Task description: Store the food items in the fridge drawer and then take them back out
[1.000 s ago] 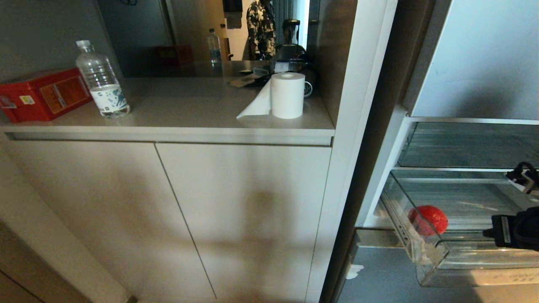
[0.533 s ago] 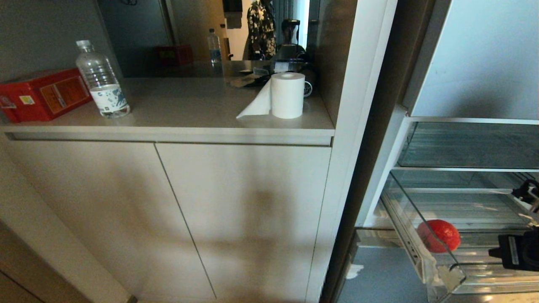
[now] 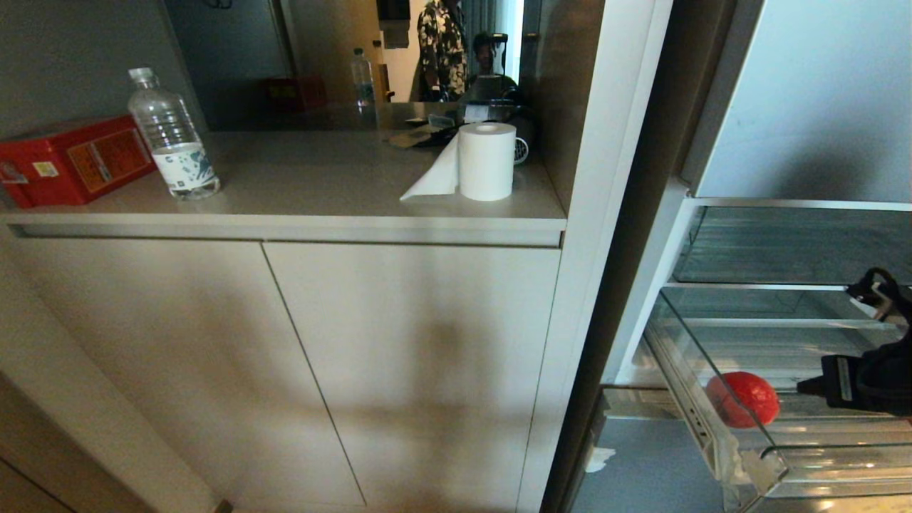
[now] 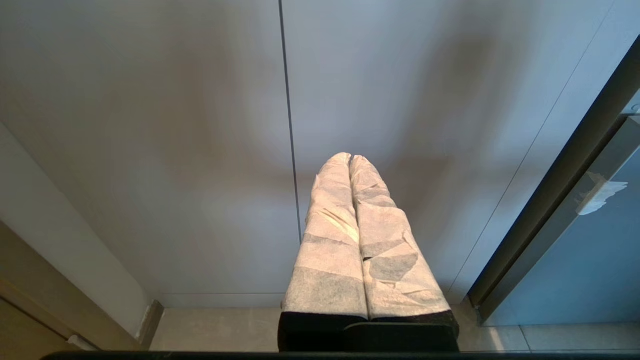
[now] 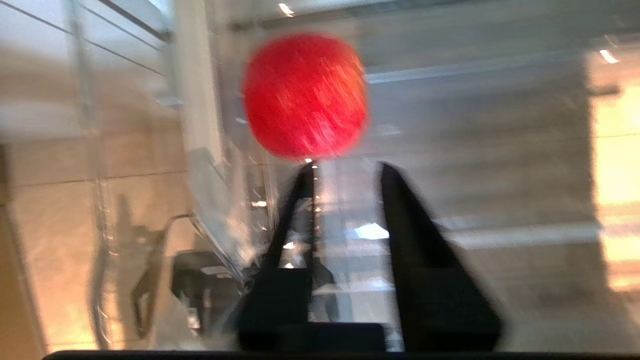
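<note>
One food item, a round red tomato-like piece (image 3: 742, 399), lies at the left end of the fridge drawer (image 3: 848, 470), a clear plastic bin pulled out of the fridge. My right gripper (image 3: 801, 388) hangs over the drawer just right of the piece and points at it. In the right wrist view the gripper (image 5: 345, 165) is open, its dark fingertips just short of the red piece (image 5: 305, 95), with nothing between them. My left gripper (image 4: 350, 157), wrapped in pale cloth, is shut and empty, parked facing the cabinet doors.
Above the drawer is a clear-fronted compartment (image 3: 791, 246). Left of the fridge, a counter (image 3: 320, 192) carries a water bottle (image 3: 173, 139), a red box (image 3: 71, 160) and a paper roll (image 3: 486, 161). Cabinet doors (image 3: 399, 356) are below. A person shows in the mirror (image 3: 442, 46).
The drawer slid further out, carrying the red piece with it. My right gripper then rose from the drawer's front lip and moved left toward the piece.
</note>
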